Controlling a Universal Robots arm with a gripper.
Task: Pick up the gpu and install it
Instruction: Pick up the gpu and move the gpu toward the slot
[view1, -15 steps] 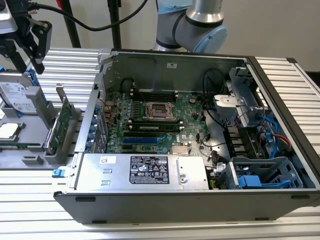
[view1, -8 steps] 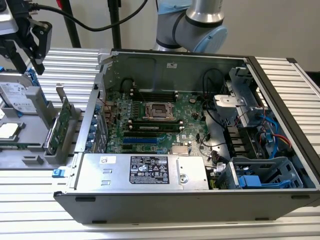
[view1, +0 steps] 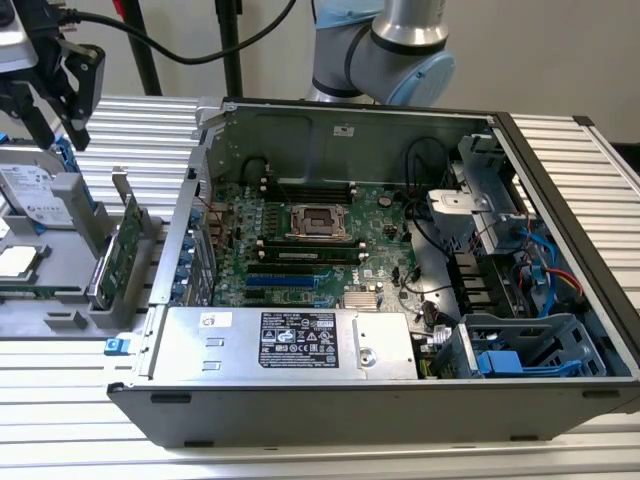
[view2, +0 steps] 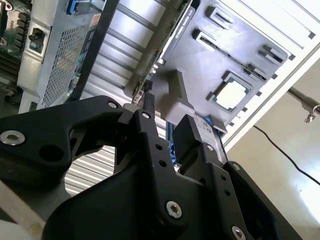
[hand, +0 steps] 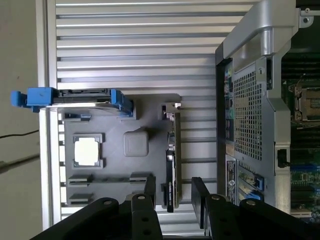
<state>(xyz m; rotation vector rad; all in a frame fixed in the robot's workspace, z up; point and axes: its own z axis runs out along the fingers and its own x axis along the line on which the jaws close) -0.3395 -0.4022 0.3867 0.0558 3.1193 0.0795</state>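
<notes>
- claw (view1: 58, 125) hangs at the exterior view's far left, above the hard drive (view1: 35, 195); its fingers (hand: 150, 190) are spread, gripping nothing;
- gpu (view1: 122, 250) stands on edge in a grey holder (view1: 60, 320) on the desk (view1: 130, 130), just beside the PC case (view1: 300, 130); we see it apart from the claw; in the first wrist view its edge lines up w/ the gap btw. the fingers;
- further right, the motherboard (view1: 310, 240) sits inside the open case.
</notes>
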